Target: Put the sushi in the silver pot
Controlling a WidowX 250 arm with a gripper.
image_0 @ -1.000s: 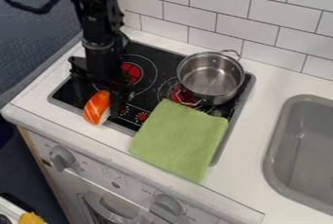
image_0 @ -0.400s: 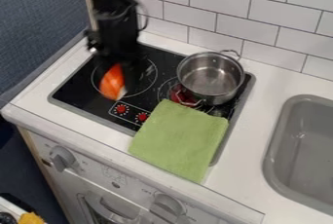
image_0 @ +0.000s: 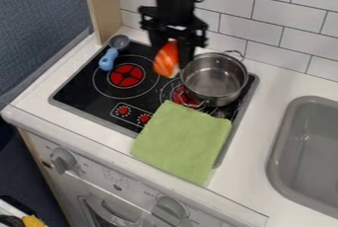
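My gripper (image_0: 173,57) is closed around the sushi (image_0: 165,60), orange side showing, just off the silver pot's (image_0: 216,92) rim at its ten o'clock. The pot stands open-topped on the black stove (image_0: 80,92), its metal bottom in view. From the pot, I have the green cloth (image_0: 182,142) at seven o'clock, the blue-handled spoon (image_0: 108,60) between nine and ten, and the grey sink (image_0: 310,152) between four and five.

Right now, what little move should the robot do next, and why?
Probably a small move toward the sink side, keeping the sushi high, until it is over the silver pot. The gripper has the sushi just beside the pot's rim, and the pot is open on top.
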